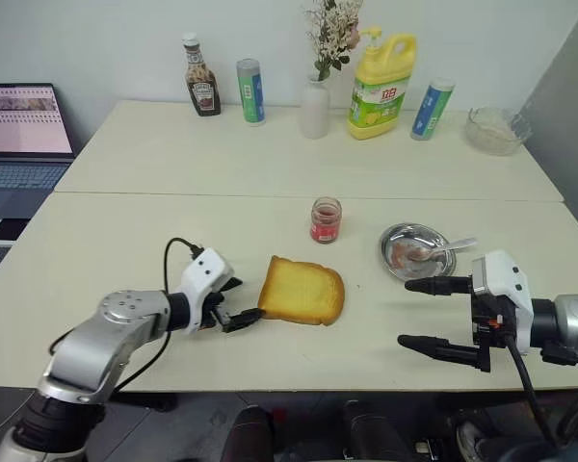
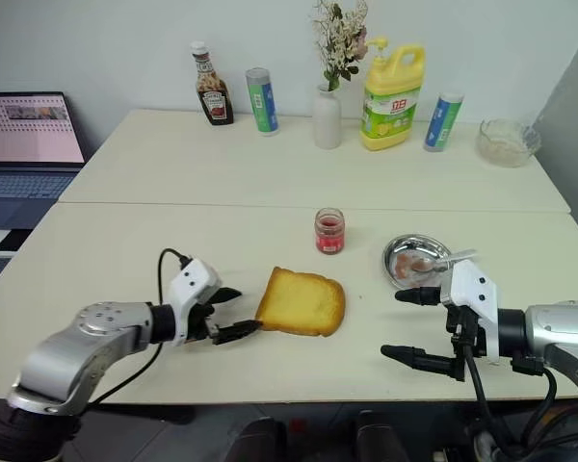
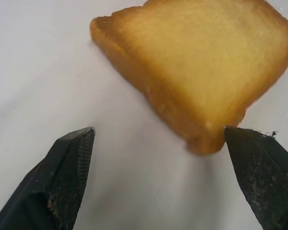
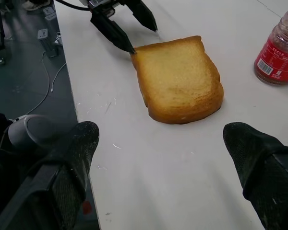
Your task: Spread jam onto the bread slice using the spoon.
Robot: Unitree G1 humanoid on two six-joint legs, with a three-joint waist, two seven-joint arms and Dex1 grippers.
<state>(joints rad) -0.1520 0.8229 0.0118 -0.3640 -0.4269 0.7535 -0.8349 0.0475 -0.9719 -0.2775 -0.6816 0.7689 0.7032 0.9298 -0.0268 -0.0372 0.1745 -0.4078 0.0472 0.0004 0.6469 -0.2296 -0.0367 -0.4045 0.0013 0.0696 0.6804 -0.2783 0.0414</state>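
The bread slice (image 1: pixel 303 292) lies flat on the near table, golden with a darker crust. My left gripper (image 1: pixel 246 300) is open just beside its left edge, one fingertip (image 4: pixel 127 45) right at the bread's corner, nothing held. A small glass jam jar, not full, stands behind the bread. The spoon (image 1: pixel 453 248) rests in a round steel dish (image 1: pixel 400 239) to the right, handle over the rim. My right gripper (image 1: pixel 406 313) hangs open in front of the dish, apart from it and empty.
Along the far table edge stand a ketchup bottle (image 1: pixel 201 77), two tall tubes (image 1: pixel 250 91) (image 1: pixel 432 108), a white vase with flowers (image 1: pixel 315 106), a yellow detergent bottle (image 1: pixel 381 87) and a glass bowl (image 1: pixel 497 130). A laptop (image 1: pixel 19 135) sits at the left.
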